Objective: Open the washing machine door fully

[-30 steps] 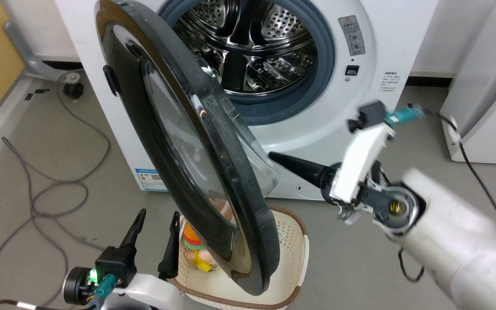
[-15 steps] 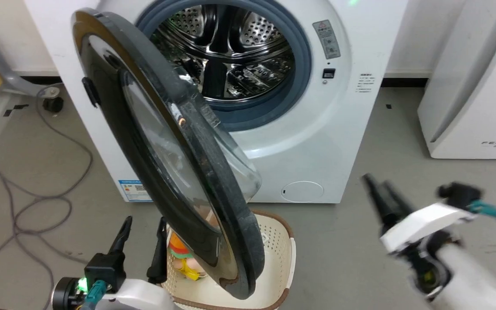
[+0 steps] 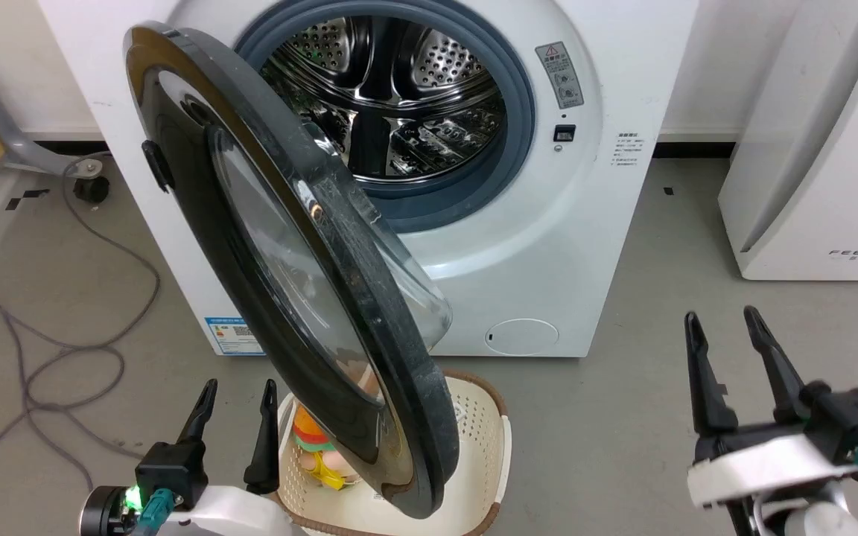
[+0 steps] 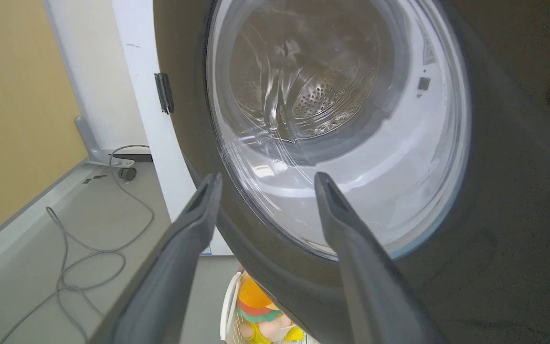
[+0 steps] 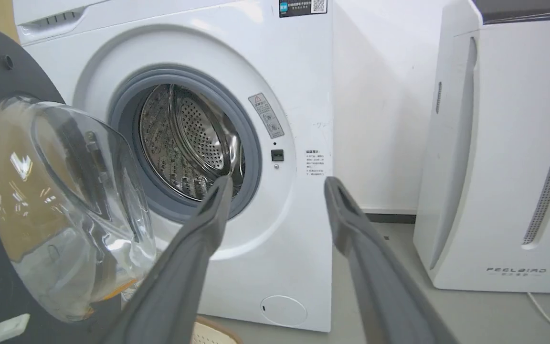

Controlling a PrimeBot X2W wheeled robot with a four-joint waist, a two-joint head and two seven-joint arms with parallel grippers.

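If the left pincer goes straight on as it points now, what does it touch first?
Most likely the washing machine door, around its glass window; the left pincer aims at it, but depth is unclear.

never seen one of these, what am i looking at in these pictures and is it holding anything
A wheeled two-armed robot faces a white washing machine. The picture looking down is from its head camera: left gripper lower left, right gripper lower right, both open and holding nothing. The other two pictures come from wrist cameras looking along each gripper's two dark fingers. The washing machine door, black with a clear glass bowl, stands swung out, baring the steel drum. Under it on the floor sits a white basket with colourful toys.
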